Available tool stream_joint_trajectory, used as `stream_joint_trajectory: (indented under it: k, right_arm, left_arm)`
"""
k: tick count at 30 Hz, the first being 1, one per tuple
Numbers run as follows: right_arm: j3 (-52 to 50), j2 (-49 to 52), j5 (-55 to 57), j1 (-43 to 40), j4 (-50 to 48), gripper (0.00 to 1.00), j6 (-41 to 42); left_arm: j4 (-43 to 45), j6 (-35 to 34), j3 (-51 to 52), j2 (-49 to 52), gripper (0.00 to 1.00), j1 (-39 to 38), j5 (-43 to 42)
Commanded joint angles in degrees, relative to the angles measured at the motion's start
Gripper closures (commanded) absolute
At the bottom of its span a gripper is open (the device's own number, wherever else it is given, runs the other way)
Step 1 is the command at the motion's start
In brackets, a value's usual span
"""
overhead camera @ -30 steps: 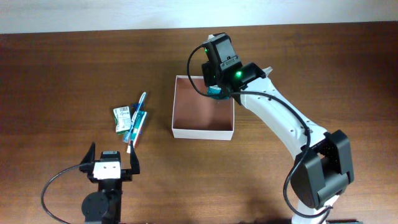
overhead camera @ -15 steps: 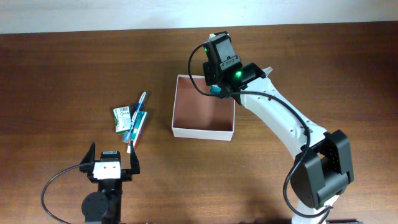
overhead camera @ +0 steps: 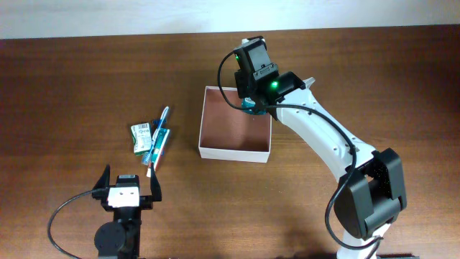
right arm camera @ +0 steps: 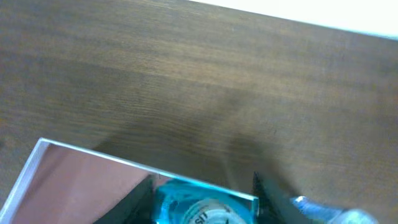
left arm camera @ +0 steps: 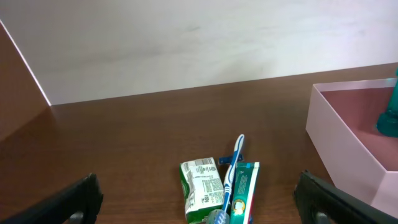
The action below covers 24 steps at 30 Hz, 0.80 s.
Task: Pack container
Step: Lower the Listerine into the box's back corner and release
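The container [overhead camera: 235, 151] is a square shallow box with white walls and a reddish-brown inside, at the table's middle. My right gripper [overhead camera: 249, 106] is opening around a teal bottle [right arm camera: 200, 204] over the box's far right corner, just inside the wall [right arm camera: 93, 155]. The bottle also shows in the left wrist view [left arm camera: 387, 118], low in the box [left arm camera: 339, 134]. My left gripper [overhead camera: 129, 188] is open and empty, near the front edge. A green soap box [overhead camera: 141, 137], a blue toothbrush [overhead camera: 159, 126] and a teal toothpaste box [overhead camera: 161, 144] lie together left of the container.
In the left wrist view the soap box [left arm camera: 200, 186], the toothbrush [left arm camera: 233, 163] and the toothpaste box [left arm camera: 244, 190] lie just ahead between the open fingers. The right arm [overhead camera: 323, 140] reaches across from the front right. A pale wall borders the table's far edge.
The right gripper with the teal bottle has barely shifted at the container's far right corner. The left arm and the toiletries have not moved.
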<state>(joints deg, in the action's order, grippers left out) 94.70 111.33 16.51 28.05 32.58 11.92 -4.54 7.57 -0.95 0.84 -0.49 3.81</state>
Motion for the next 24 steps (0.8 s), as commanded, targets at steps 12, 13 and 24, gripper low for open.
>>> stream_joint_trajectory:
  k: [12, 13, 24]
  right_arm:
    - [1.44, -11.39, 3.80, -0.31, 6.34, 0.30, 0.55]
    - [1.44, -13.25, 5.20, -0.68, 8.63, 0.28, 0.57]
    - [1.31, -16.37, 6.32, -9.55, 22.12, 0.01, 9.03]
  left_arm:
    - [0.15, 0.90, 0.46, -0.55, 0.01, 0.28, -0.63]
    - [0.15, 0.90, 0.46, -0.55, 0.00, 0.28, -0.63]
    - [0.15, 0.90, 0.46, -0.55, 0.01, 0.28, -0.63]
